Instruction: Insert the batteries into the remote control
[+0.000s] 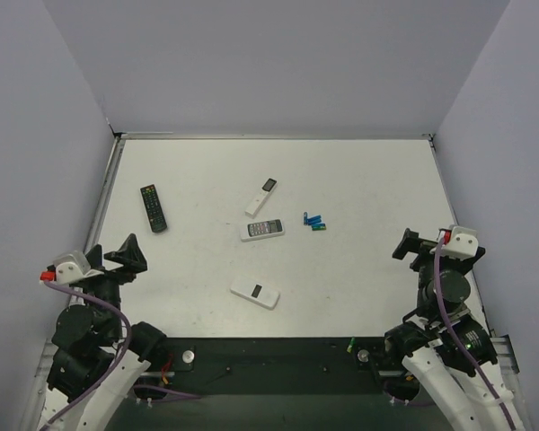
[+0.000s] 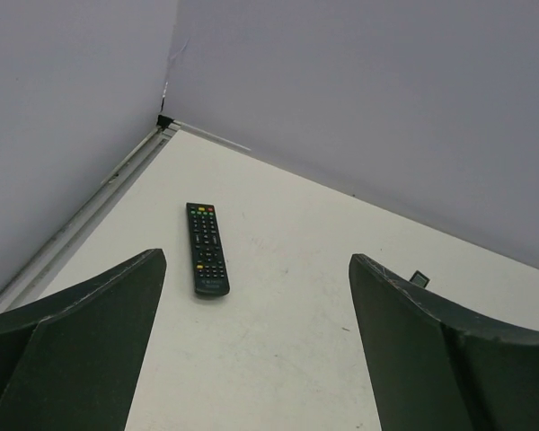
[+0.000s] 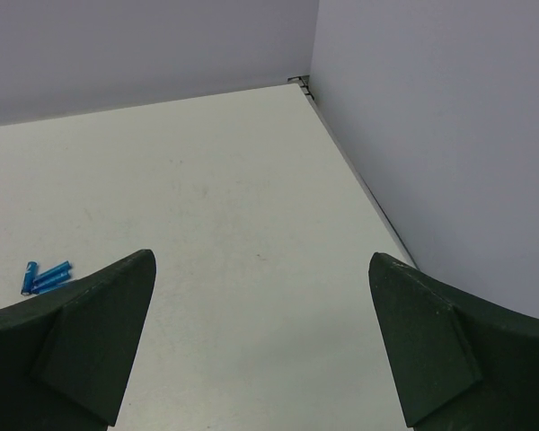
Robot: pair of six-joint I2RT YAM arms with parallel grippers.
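**Pale walled workspace: all laid out, nothing in hand**

White tabletop [image 1: 368,180] boxed in by pale grey walls [image 1: 278,63], viewed from above. Nearest, by the arm bases, left gripper [image 1: 115,256] at the left edge and right gripper [image 1: 415,244] at the right edge. Jaws on both spread wide, holding nothing, with the same wide gap in each wrist view. Between the 2, a little farther out, a white remote with a grey screen [image 1: 255,293]. Farther again, at mid-table, the remote control [image 1: 262,229], grey button face up, white rim, lying crosswise. Just to its right, apart from it, the batteries [image 1: 314,221]: a small cluster of blue and green cells. Beyond, a second white remote [image 1: 261,197], angled, and well off to the left a long black remote [image 1: 154,207].

Handling, as a judgement only. Batteries probably light, hard, smooth and quick to roll, so best pinched 1 at a time across the middle of the barrel. Remote control probably light, stiff plastic, apt to slide, so best held by its long edges, then turned over to reach the bay.
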